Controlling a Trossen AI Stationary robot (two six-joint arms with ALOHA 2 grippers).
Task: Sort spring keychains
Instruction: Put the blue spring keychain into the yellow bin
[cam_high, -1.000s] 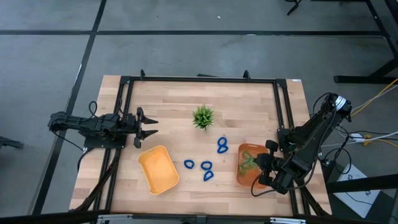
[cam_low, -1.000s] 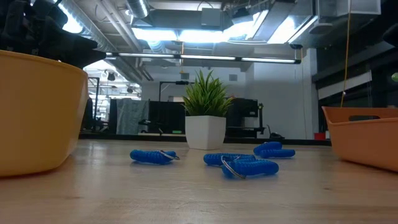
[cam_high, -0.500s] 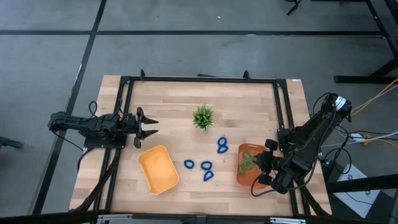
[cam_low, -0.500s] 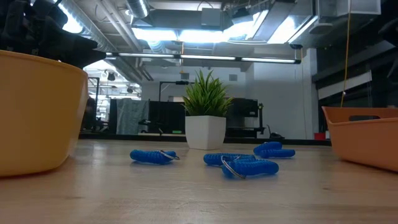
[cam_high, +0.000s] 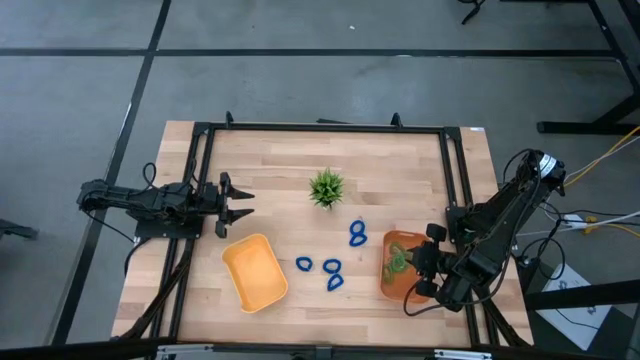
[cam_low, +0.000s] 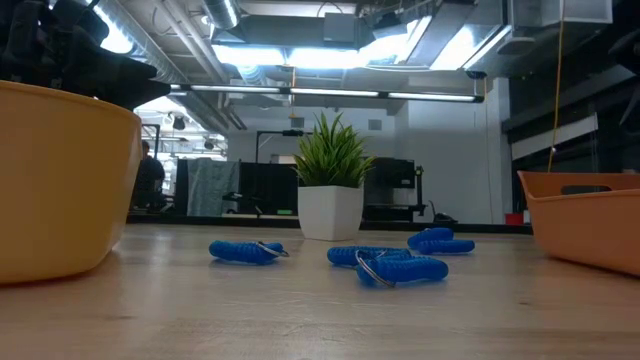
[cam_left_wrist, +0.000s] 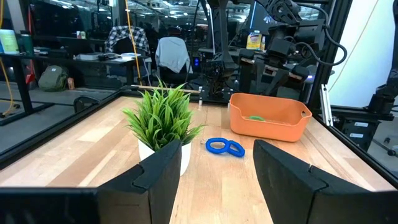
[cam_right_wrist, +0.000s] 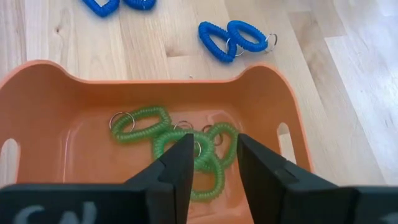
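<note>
Several dark blue spring keychains lie flat on the wooden table: a linked pair (cam_high: 356, 234) and three more (cam_high: 304, 264) (cam_high: 333, 267) (cam_high: 335, 282). Several light green keychains (cam_right_wrist: 180, 140) lie tangled on the floor of the orange tray (cam_high: 398, 244) at the near right. My right gripper (cam_right_wrist: 214, 168) hovers over that tray, pointing steeply down, open by a narrow gap with nothing between its fingers. My left gripper (cam_high: 243, 203) waits at the table's left, level and open (cam_left_wrist: 217, 186).
An empty yellow tray (cam_high: 255, 272) sits near the front, left of the blue keychains. A small potted artificial plant (cam_high: 326, 187) stands mid-table toward the far side. A dark frame (cam_high: 320, 128) runs around the table top.
</note>
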